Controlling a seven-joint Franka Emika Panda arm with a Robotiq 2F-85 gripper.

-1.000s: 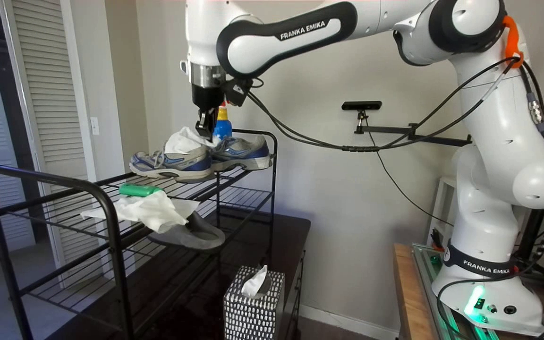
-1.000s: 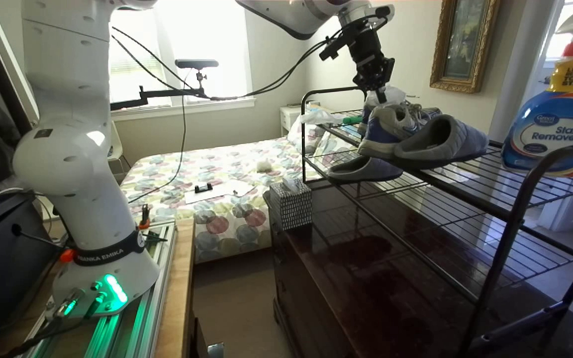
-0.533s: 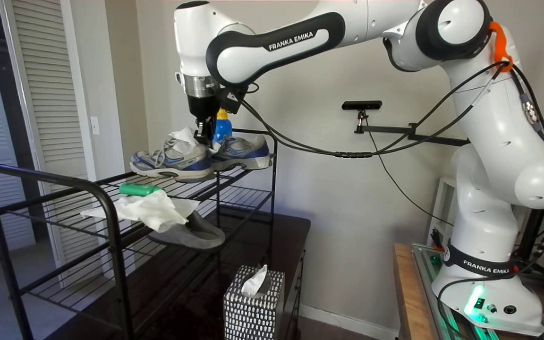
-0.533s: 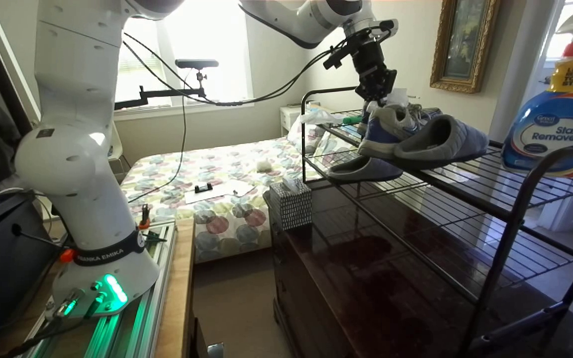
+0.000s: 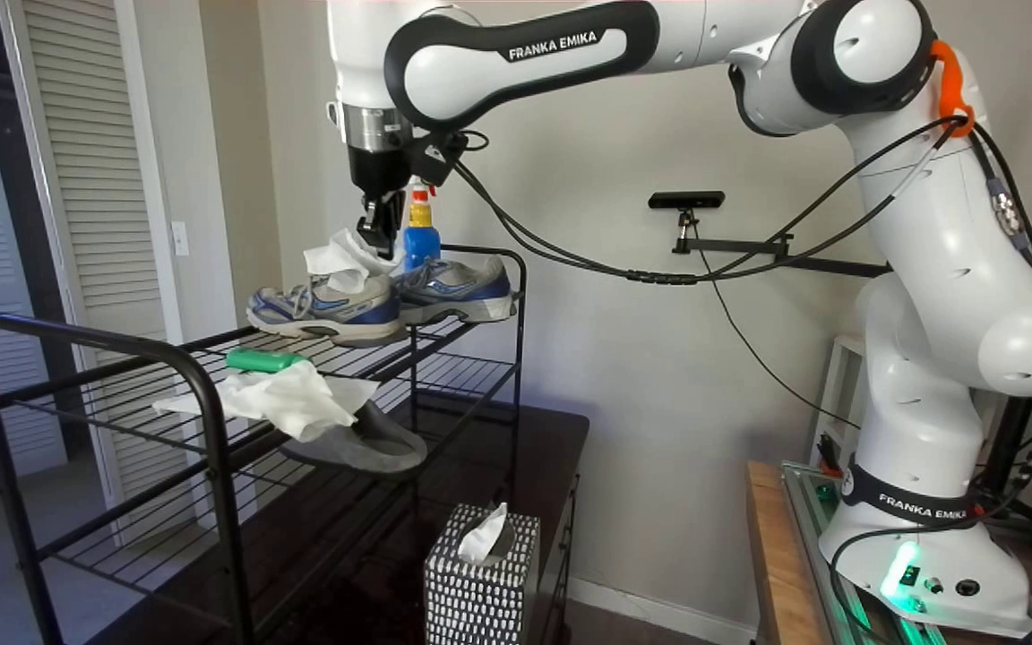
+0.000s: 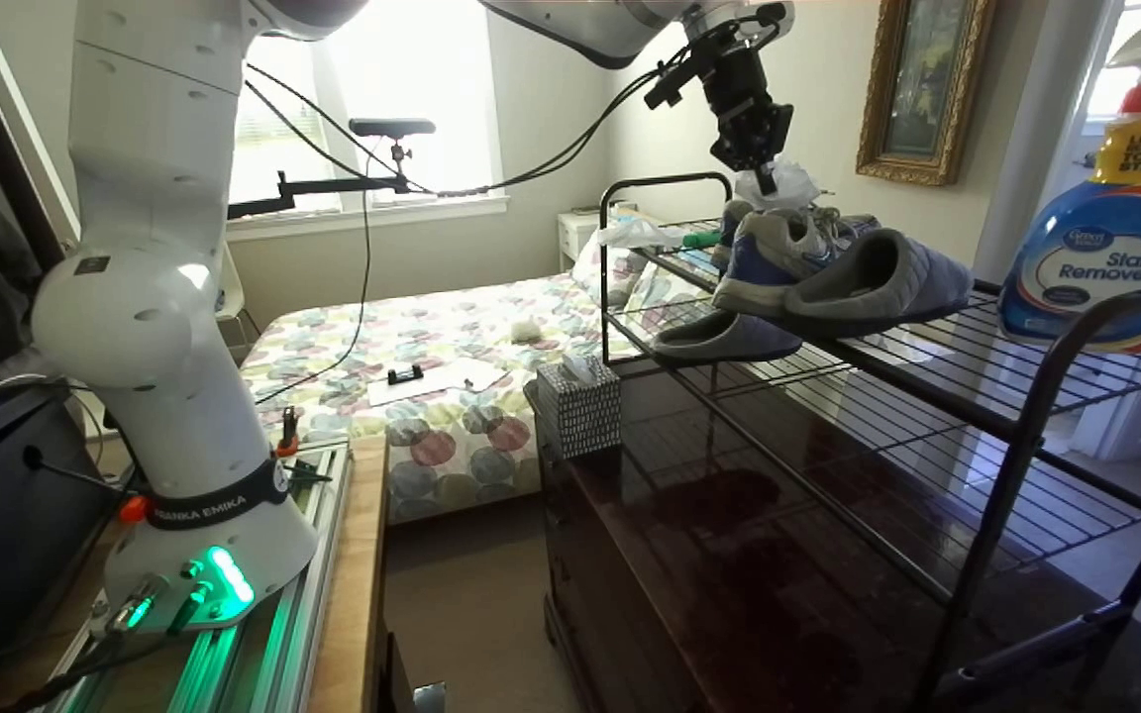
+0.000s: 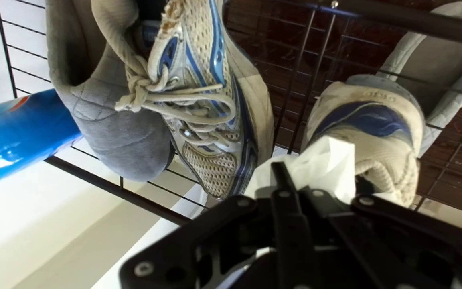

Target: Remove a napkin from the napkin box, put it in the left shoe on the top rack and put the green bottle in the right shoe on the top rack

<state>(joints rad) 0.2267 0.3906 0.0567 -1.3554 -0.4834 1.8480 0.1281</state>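
The napkin box (image 5: 480,578) stands below the rack with white tissue at its slot. My gripper (image 7: 293,176) is shut on the white napkin (image 7: 327,162), above the left shoe (image 7: 375,116). In an exterior view the gripper (image 5: 380,242) holds one end of the napkin (image 5: 337,260); its lower part hangs at the opening of the left shoe (image 5: 346,309). The right shoe (image 5: 467,291) stands beside it on the top rack (image 5: 86,333); it also shows in the wrist view (image 7: 199,100). The green bottle (image 5: 262,360) appears to lie on its side.
A white tissue heap (image 5: 288,399) lies by the green bottle. A grey slipper (image 6: 887,282) sits beside the right shoe; another slipper (image 6: 724,339) is on the lower tier. A blue stain remover spray bottle (image 6: 1090,257) stands on the top rack. The rack's curved end bar (image 5: 184,358) rises nearby.
My gripper dipped toward the left shoe and then rose again, ending slightly left in an exterior view. The napkin went down with it, then rose and spread at its top.
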